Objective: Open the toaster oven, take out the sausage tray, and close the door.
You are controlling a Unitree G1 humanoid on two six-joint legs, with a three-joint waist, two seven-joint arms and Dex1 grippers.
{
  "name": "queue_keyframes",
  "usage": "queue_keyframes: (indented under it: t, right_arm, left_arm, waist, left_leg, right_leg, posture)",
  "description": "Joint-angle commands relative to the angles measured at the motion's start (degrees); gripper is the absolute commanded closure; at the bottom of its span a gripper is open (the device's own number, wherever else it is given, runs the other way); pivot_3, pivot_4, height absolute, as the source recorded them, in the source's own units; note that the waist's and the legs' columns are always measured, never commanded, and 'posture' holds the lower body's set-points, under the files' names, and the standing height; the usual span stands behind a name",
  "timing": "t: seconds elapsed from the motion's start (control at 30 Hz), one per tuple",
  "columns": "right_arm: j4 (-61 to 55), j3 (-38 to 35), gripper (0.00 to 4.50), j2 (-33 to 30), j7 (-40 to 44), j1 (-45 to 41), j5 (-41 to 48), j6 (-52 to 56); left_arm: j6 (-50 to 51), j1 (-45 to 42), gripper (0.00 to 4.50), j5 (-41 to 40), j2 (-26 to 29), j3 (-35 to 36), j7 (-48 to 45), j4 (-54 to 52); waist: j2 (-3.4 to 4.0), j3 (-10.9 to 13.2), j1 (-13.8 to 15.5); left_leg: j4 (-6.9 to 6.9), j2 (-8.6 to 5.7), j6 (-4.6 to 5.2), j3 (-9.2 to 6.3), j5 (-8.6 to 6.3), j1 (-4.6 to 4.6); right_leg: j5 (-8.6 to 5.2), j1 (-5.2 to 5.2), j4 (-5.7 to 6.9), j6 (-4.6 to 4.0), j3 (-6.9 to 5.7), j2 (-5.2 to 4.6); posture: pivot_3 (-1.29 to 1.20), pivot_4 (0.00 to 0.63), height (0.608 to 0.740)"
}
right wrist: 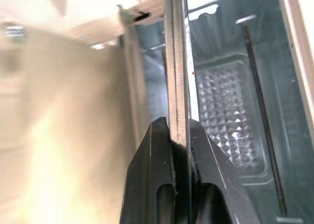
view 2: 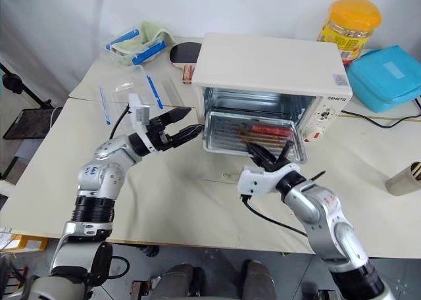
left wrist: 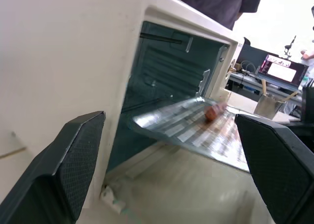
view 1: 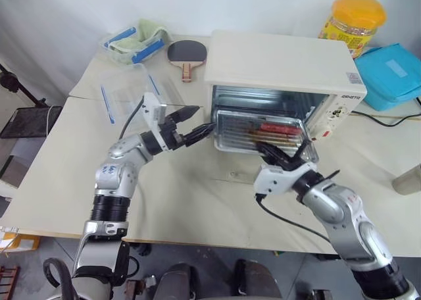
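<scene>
right pincer [view 1: 275,156] pinches ridged silvery sausage tray [view 1: 256,134] rim; boxy cream toaster oven [view 1: 283,66]

Silvery sausage tray [view 1: 260,134] (one red sausage) juts from the open toaster oven [view 1: 283,73].

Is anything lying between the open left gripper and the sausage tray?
No. In the left eye view, the left gripper hovers beside the tray's near corner with just bare table below; the left wrist view shows the same clear gap.
</scene>
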Motion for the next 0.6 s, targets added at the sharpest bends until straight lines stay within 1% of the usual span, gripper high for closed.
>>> queue_keyframes:
  t: [0.03,0.07,0.13,0.2,0.23,0.33,0.37,0.43,0.6]
  right_arm:
    - [-5.11,-3.33,4.44,-1.22,-0.45,2.55,-0.97,-1.47]
    - [-5.44,-3.71,4.44,-1.39,-0.56,3.2,-0.93,-1.78]
    - [-5.75,-4.17,4.44,-2.04,-0.78,3.99,-1.41,-3.19]
    - [-5.54,-4.62,4.44,-2.49,-1.17,4.07,-1.4,-4.89]
    - [-5.36,-4.71,4.44,-2.68,-1.43,3.88,-1.51,-5.7]
    - [-4.21,-4.12,4.44,-2.83,-1.85,2.52,-1.14,-8.08]
    - [-3.71,-3.68,4.44,-2.94,-1.78,1.92,-1.01,-8.93]
    - [-2.69,-2.99,4.44,-3.41,-1.6,0.66,-0.27,-11.38]
    - [0.38,-2.49,4.44,-4.53,-0.73,-2.53,1.05,-15.62]
  left_arm:
    - [8.72,1.31,0.0,-5.01,1.77,1.59,0.95,-5.35]
    - [11.52,1.58,0.0,-5.89,2.19,1.7,1.89,-6.13]
    - [21.1,1.79,0.0,-9.88,3.26,2.43,4.19,-7.43]
    - [31.07,1.13,0.0,-15.63,2.65,4.98,8.19,-7.72]
    - [35.17,0.66,0.0,-17.0,2.67,5.58,10.15,-7.66]
    - [45.55,-0.96,0.0,-22.35,1.5,7.75,14.18,-6.61]
    - [49.38,-1.99,0.0,-24.58,0.28,9.51,16.5,-5.26]
    - [54.38,-3.81,0.0,-27.35,-1.95,12.43,20.17,-3.27]
    - [60.93,-8.6,0.0,-31.46,-6.13,19.42,27.6,1.8]
  waist:
    - [0.0,0.0,0.05]
    - [0.0,0.0,0.06]
    - [0.0,0.0,0.0]
    - [0.0,0.0,-0.08]
    - [0.0,0.0,-0.1]
    - [-0.02,0.01,-0.09]
    - [-0.02,0.02,-0.05]
    - [-0.04,0.02,-0.01]
    - [-0.05,0.03,-0.11]
  left_leg:
    - [0.0,0.0,0.0,0.0,0.0,0.0]
    - [0.0,0.0,0.0,-0.01,0.0,0.0]
    - [0.0,0.0,-0.01,-0.02,0.0,0.05]
    - [0.01,0.0,-0.03,-0.02,0.02,0.06]
    - [0.0,0.01,-0.04,-0.03,0.02,0.07]
    - [0.0,0.03,-0.09,-0.08,0.06,0.07]
    - [0.0,0.02,-0.09,-0.09,0.07,0.07]
    - [0.02,0.01,-0.09,-0.09,0.08,0.07]
    - [0.01,0.01,-0.12,-0.12,0.11,0.09]
  right_leg:
    - [0.0,0.0,0.0,0.0,0.01,0.0]
    - [0.0,0.02,0.0,0.0,0.0,0.0]
    - [0.0,0.04,0.01,0.0,0.02,0.0]
    - [0.0,0.06,0.01,0.0,0.03,0.0]
    - [0.0,0.06,0.03,0.0,0.04,0.0]
    - [0.0,0.06,0.05,0.0,0.02,0.0]
    - [0.0,0.06,0.05,0.0,0.01,0.0]
    - [0.0,0.09,0.05,0.0,0.02,0.0]
    - [0.0,0.1,0.05,0.0,0.0,0.0]
  posture:
    - [0.0,0.15,0.74]
    - [0.0,0.15,0.74]
    - [0.0,0.15,0.74]
    - [0.0,0.15,0.74]
    - [0.0,0.15,0.74]
    - [0.0,0.15,0.74]
    - [0.0,0.15,0.74]
    - [0.0,0.15,0.74]
    - [0.0,0.15,0.74]
